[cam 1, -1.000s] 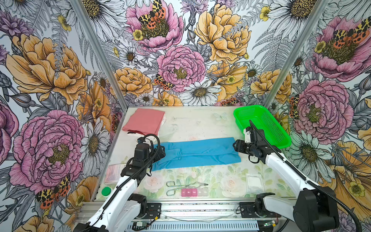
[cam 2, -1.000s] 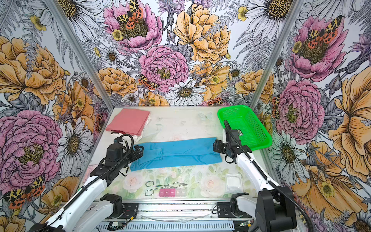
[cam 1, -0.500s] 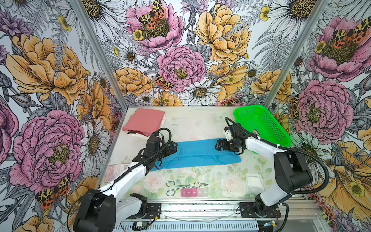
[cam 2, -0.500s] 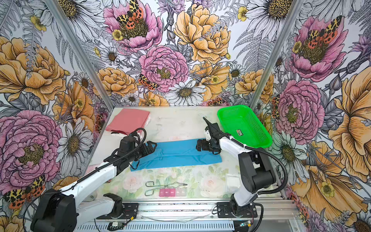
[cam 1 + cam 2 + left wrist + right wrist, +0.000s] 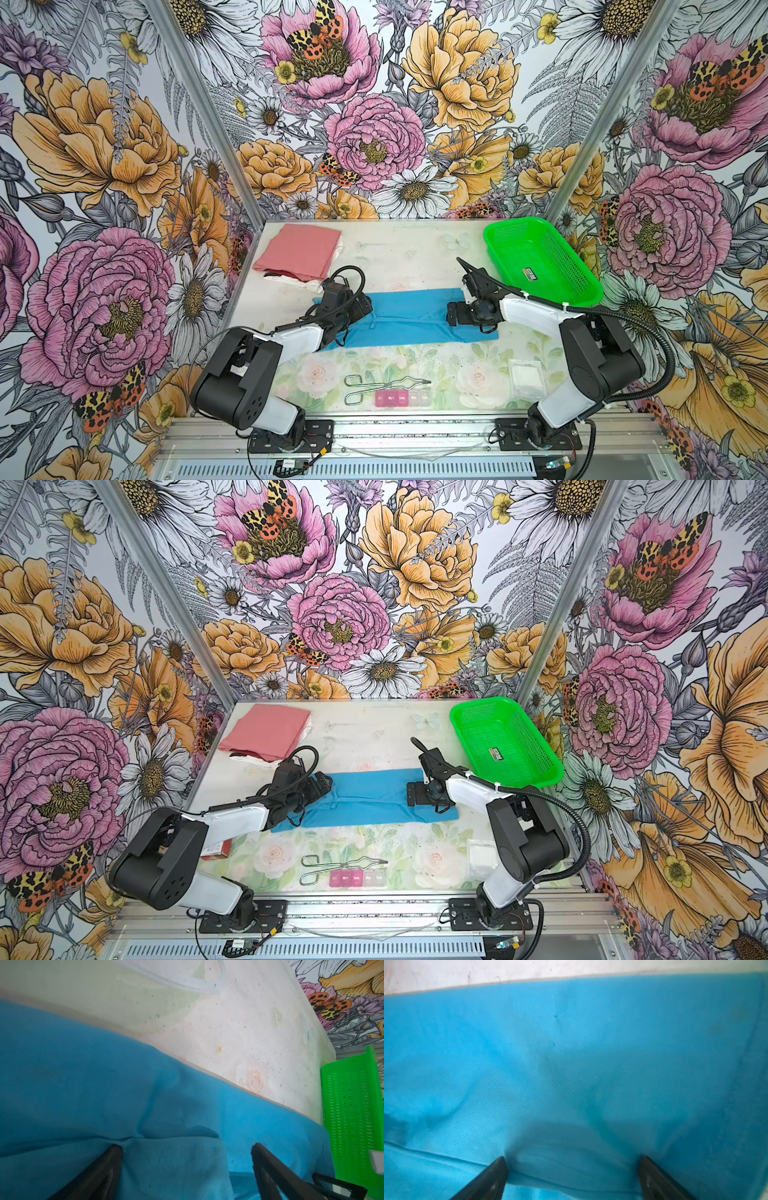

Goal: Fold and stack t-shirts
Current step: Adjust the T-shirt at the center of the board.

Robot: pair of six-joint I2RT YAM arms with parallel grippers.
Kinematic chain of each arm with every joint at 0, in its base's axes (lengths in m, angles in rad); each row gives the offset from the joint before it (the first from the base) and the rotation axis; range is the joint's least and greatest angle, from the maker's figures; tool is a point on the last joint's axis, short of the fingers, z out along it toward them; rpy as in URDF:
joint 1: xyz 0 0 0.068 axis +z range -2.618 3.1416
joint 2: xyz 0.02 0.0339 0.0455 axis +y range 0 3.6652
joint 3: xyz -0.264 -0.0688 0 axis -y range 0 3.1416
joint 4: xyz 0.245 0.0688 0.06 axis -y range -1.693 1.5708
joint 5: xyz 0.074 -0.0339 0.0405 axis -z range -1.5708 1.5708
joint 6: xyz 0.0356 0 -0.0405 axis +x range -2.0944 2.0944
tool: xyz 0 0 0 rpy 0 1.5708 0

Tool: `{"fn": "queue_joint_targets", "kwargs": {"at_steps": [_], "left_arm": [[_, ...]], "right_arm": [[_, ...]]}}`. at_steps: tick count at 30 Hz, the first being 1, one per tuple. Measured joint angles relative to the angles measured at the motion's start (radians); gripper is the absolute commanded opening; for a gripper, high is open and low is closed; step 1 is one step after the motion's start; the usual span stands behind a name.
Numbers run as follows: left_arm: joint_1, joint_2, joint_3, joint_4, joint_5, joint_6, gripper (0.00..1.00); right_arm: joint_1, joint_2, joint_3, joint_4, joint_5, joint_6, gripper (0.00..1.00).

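Note:
A sky-blue t-shirt [image 5: 411,320] [image 5: 370,798] lies folded into a long strip across the middle of the table. My left gripper [image 5: 361,307] [image 5: 322,785] is low over its left end, open. In the left wrist view the left gripper [image 5: 186,1146] has both tips down on creased blue cloth. My right gripper [image 5: 453,318] [image 5: 413,796] is over the right end, also open. The right wrist view shows the right gripper [image 5: 573,1157] with a soft fold between its spread tips. A folded salmon-pink t-shirt [image 5: 301,251] [image 5: 266,733] tops a stack at the back left, with a white one [image 5: 299,282] under it.
A green mesh basket [image 5: 523,253] stands at the back right. Near the front edge lie metal tongs [image 5: 386,384], a pink pill box [image 5: 401,397] and a white gauze square [image 5: 527,378]. A small red item [image 5: 216,848] lies under the left arm.
Both arms have swung inward and down, from the ends of the blue t-shirt to over it. The right gripper's jaws have spread wider. The shirt has not shifted.

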Motion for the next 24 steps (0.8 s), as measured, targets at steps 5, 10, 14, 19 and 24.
{"fn": "queue_joint_targets", "kwargs": {"at_steps": [5,10,14,19,24], "left_arm": [[-0.031,0.132,0.106,0.059,-0.013,0.005,0.99],[-0.086,0.319,0.298,0.103,-0.006,0.017,0.99],[-0.112,0.476,0.487,0.124,0.004,0.040,0.99],[-0.122,0.684,0.776,0.110,0.017,0.091,0.99],[-0.112,0.879,1.071,0.091,0.098,0.113,0.99]], "right_arm": [[0.045,-0.097,-0.091,-0.007,-0.006,0.027,0.99],[0.132,-0.200,-0.159,-0.084,-0.052,0.060,0.99],[0.206,-0.201,-0.150,-0.125,-0.097,0.069,1.00],[0.269,-0.074,-0.031,-0.140,-0.158,0.061,0.99],[0.310,0.061,0.098,-0.067,-0.225,0.062,0.99]]}}
